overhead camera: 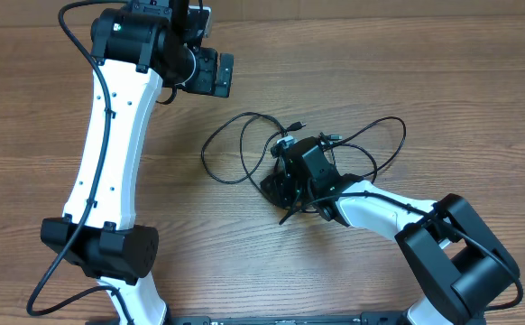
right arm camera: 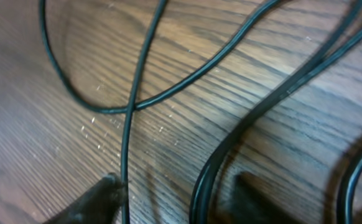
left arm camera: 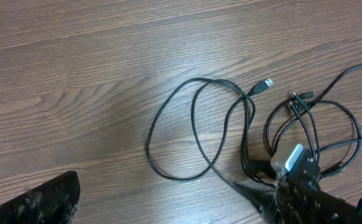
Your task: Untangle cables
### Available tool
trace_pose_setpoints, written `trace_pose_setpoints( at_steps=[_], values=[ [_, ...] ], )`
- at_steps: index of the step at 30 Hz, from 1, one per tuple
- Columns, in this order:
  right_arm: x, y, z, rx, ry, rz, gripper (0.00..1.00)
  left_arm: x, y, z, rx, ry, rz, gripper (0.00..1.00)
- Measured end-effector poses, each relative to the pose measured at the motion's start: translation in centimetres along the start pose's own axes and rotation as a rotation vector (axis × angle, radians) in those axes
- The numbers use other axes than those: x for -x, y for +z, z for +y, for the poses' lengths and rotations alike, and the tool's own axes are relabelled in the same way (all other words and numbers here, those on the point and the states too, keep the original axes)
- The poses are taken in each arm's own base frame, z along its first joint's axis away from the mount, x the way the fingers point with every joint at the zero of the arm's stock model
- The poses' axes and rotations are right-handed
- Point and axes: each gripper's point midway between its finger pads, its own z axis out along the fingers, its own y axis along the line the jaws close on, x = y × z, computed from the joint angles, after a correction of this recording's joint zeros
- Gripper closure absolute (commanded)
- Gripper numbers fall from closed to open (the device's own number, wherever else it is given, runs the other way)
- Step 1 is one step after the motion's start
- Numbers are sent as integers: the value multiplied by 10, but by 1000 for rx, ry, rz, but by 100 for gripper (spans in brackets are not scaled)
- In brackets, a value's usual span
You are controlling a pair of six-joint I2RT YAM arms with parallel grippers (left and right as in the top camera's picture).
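Observation:
Several thin black cables (overhead camera: pixel 244 149) lie tangled on the wooden table, with one loop to the left and another loop (overhead camera: pixel 384 144) to the right. In the left wrist view the left loop (left arm camera: pixel 193 134) and a silver-tipped plug (left arm camera: pixel 267 83) show clearly. My right gripper (overhead camera: pixel 280 187) is down on the tangle's middle and also shows in the left wrist view (left arm camera: pixel 274 193). In the right wrist view its fingers (right arm camera: pixel 178 199) are open, with a paired cable (right arm camera: pixel 206 180) between them and a single cable (right arm camera: pixel 125 162) against the left finger. My left gripper (overhead camera: pixel 216 74) is raised at the far side, open and empty.
The bare wooden table (overhead camera: pixel 443 72) stretches around the tangle. The left arm's white link (overhead camera: pixel 109 153) runs along the left side. The right arm's base (overhead camera: pixel 456 257) sits at the front right. One left finger (left arm camera: pixel 44 199) shows at the bottom left of the left wrist view.

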Motion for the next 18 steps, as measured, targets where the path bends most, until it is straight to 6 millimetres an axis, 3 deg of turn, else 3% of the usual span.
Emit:
trace_pose_setpoints(
  at_steps=[3,5,18],
  values=[
    [1,0,-3,-16,-1,-5,91,0,0,0,0,0,0,0],
    [1,0,-4,-22,5,-6,96,0,0,0,0,0,0,0],
    [0,-2,-5,-29,3,1,96,0,0,0,0,0,0,0]
  ],
)
